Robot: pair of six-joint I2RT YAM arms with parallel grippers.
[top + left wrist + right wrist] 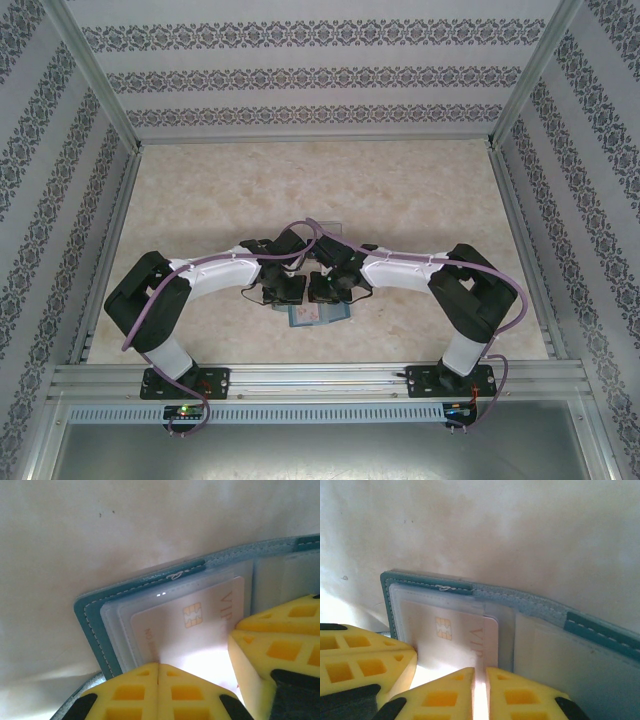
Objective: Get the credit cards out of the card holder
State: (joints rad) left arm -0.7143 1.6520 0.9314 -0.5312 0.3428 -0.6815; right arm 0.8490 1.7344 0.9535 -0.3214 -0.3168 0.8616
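While the left arm (215,275) and the right arm (410,270) bend inward and meet over the near middle of the counter (300,190), the card holder (318,316) lies just below their wrists, close to the near edge. From overhead the wrists partly cover it.

Card holder: teal, opened flat on the counter with its inner face up. Pale stitching runs along the border. A clear sleeve (112,625) covers one half of the inner face. The other half carries a pale blue-grey pocket (560,660).

Card: one pale card (190,630) sits inside the clear sleeve. A gold chip (192,615) and the letters "VIP" can be read on it. Most of the card lies within the sleeve, and its middle runs under the pads of both sets of jaws.

Left jaws: clenched. In the left wrist view the two yellow pads (130,695) press together with no gap, well in from the near edge of the card holder and over the middle of the card. Whether the card is caught between them cannot be determined.

Right jaws: almost closed. In the right wrist view the pads stand a thin slit apart, and the card runs on under that slit. Whether they clamp the card cannot be determined.

Relative position: both sets of jaws sit just beside each other on the sleeve half of the card holder.
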